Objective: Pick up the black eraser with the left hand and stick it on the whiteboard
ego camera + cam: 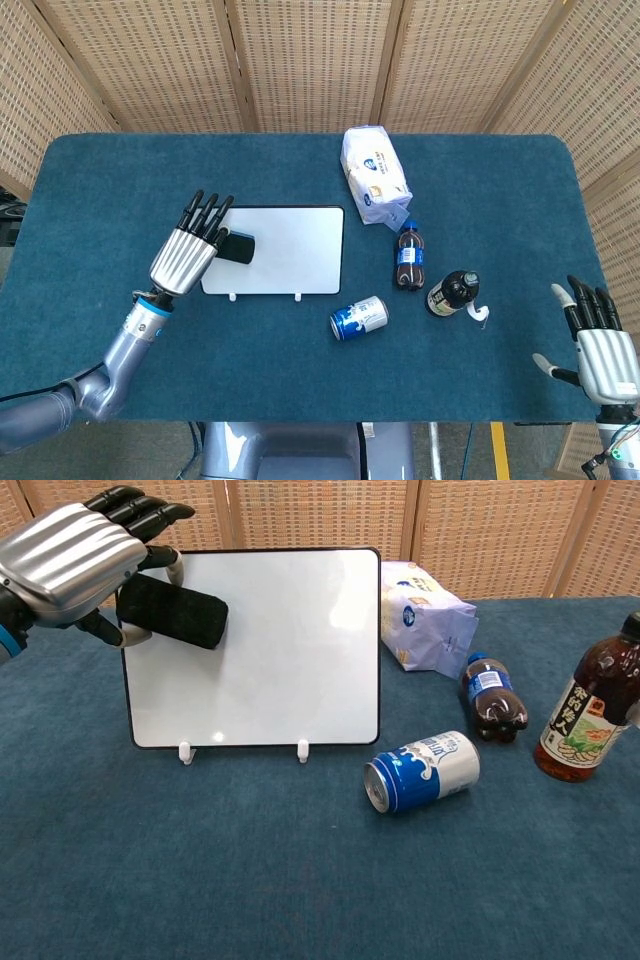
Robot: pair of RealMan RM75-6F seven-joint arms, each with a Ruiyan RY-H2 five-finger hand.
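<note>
My left hand (190, 255) (75, 565) holds the black eraser (237, 247) (172, 610) between thumb and fingers, in front of the upper left part of the whiteboard (285, 250) (280, 650). The whiteboard stands upright on two small white feet at the table's middle. Whether the eraser touches the board's face I cannot tell. My right hand (603, 350) hovers above the table's near right edge, fingers spread, holding nothing; the chest view does not show it.
A blue can (359, 317) (422, 770) lies on its side in front of the board's right end. A small cola bottle (408, 257) (492, 698) lies beside it, a dark sauce bottle (453, 293) (592, 705) stands at the right, and a white bag (373, 175) (425, 615) lies behind.
</note>
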